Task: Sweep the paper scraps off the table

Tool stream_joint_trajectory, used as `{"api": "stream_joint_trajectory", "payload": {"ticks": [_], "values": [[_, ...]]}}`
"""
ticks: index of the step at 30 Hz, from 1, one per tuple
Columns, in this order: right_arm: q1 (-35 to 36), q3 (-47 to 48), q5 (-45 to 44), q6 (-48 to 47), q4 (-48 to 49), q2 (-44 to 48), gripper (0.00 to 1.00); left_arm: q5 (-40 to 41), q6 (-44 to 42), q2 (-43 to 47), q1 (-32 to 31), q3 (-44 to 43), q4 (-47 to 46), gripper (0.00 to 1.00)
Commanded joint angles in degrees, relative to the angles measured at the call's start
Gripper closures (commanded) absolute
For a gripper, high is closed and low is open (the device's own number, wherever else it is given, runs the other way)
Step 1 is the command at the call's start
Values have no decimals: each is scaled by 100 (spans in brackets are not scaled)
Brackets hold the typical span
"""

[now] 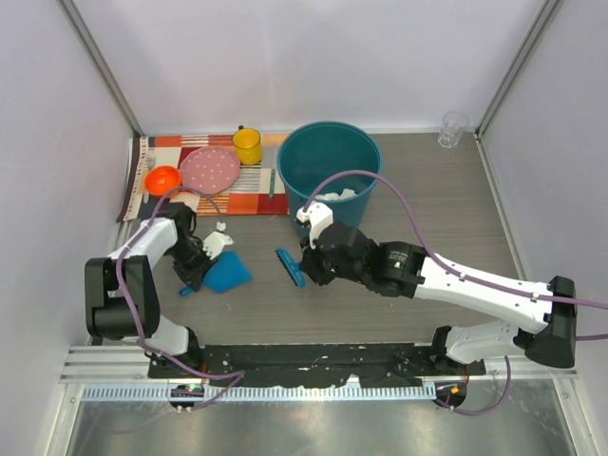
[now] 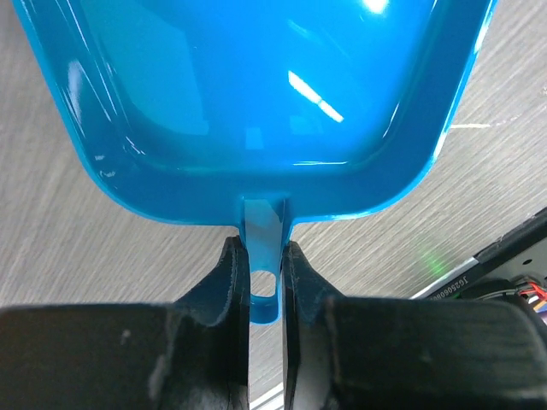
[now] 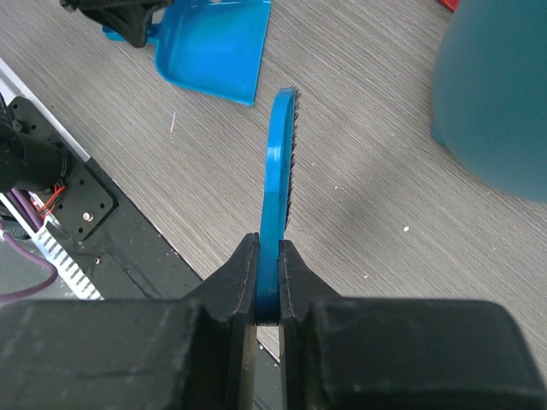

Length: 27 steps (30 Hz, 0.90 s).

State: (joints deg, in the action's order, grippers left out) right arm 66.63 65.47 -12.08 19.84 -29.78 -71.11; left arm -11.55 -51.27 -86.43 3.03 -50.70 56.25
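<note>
Listing, as found on the table [image 1: 446, 218]:

1. Scraps [image 1: 338, 196]: white crumpled wads lying inside the bucket [image 1: 296, 166], which stands mid-table toward the far edge. No loose wad is clear on the bare wood. A white shape [image 1: 218, 237] beside the left wrist looks like an arm fitting, but that is not certain.
   Handling, by judgement: very light, soft and springy. They are likely to roll or skip from a quick stroke. They are best pushed low and slowly by bristles into the pan rather than pinched.

2. Dustpan [image 2: 256, 94]: blue, glossy, stiff plastic, toward the near-left part of the table. Its interior shows no scraps in the wrist view. The left gripper [image 2: 263, 256] has its fingers pressed closed on the narrow handle tab. That hold is thin, so the pan could twist.

3. Brush [image 3: 278, 162]: blue, flat, with short dark bristles, over mid-table just right of the dustpan and apart from it. The right gripper [image 3: 269, 256] is clamped on its handle end.

4. Task state, by judgement: near done or done.
</note>
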Motion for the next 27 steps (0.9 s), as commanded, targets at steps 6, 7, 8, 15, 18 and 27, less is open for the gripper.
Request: {"api": "stream_joint_trajectory", "payload": {"ticks": [6, 7, 8, 15, 18, 27], "values": [[25, 553, -76, 362, 350, -588, 99, 91, -586, 171, -118, 210, 70, 62], [17, 607, -76, 502, 333, -684, 99, 109, -586, 179, -101, 183, 105, 59], [25, 642, -110, 556, 341, -720, 99, 101, -569, 240, -109, 157, 132, 52], [-53, 380, -94, 1171, 1656, -904, 99, -532, -525, 863, -74, -510, 975, 0], [-54, 448, -181, 928, 2036, -1255, 99, -559, -298, 1206, -30, -739, 1143, 0], [1176, -95, -1937, -5244, 4396, -2335, 99, 355, 1197, 1305, 1146, -1179, -173, 0]]}}
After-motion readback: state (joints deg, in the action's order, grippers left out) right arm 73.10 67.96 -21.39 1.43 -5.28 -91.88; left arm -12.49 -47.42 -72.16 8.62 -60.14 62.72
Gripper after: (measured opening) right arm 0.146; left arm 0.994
